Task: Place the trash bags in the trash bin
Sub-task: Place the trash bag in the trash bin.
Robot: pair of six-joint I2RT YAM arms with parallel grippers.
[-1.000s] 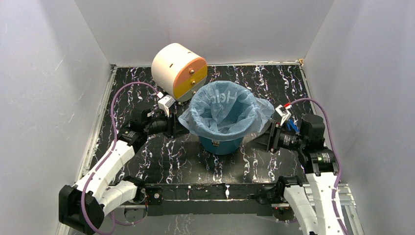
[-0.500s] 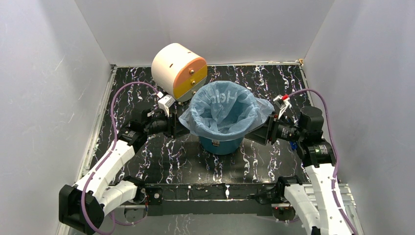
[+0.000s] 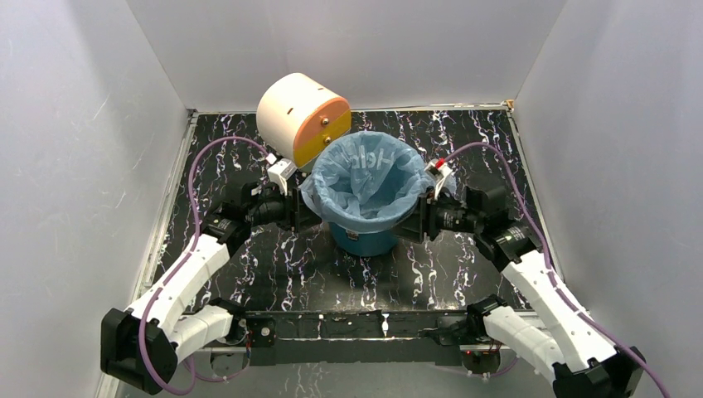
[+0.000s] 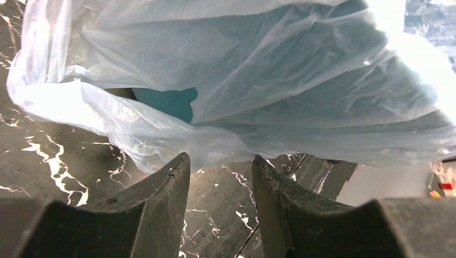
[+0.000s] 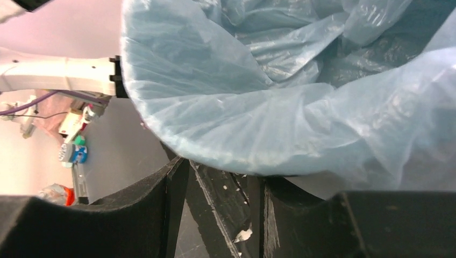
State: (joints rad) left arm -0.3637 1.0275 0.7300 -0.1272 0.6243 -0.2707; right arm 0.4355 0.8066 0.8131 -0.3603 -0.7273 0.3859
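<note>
The pale blue trash bag (image 3: 358, 184) with white "Hello" lettering lines the teal trash bin (image 3: 365, 242), its top folded out over the rim. My left gripper (image 3: 310, 217) is open at the bin's left side, fingertips just under the hanging bag edge. In the left wrist view the bag (image 4: 301, 80) drapes above the open gripper (image 4: 220, 159), and a teal patch of the bin (image 4: 166, 102) shows. My right gripper (image 3: 417, 224) is open at the bin's right side. In the right wrist view the bag (image 5: 242, 107) hangs over the open gripper (image 5: 223, 169).
A cream and orange drum-shaped box (image 3: 300, 116) lies just behind the bin's left side, close to the left wrist. White walls enclose the black marbled table (image 3: 464, 141) on three sides. Purple cables arc above both arms.
My right arm has swung left to the bin's right side. The bag's loose right flap still sticks out past the rim. The bin has shifted slightly left. The left arm has barely moved.
</note>
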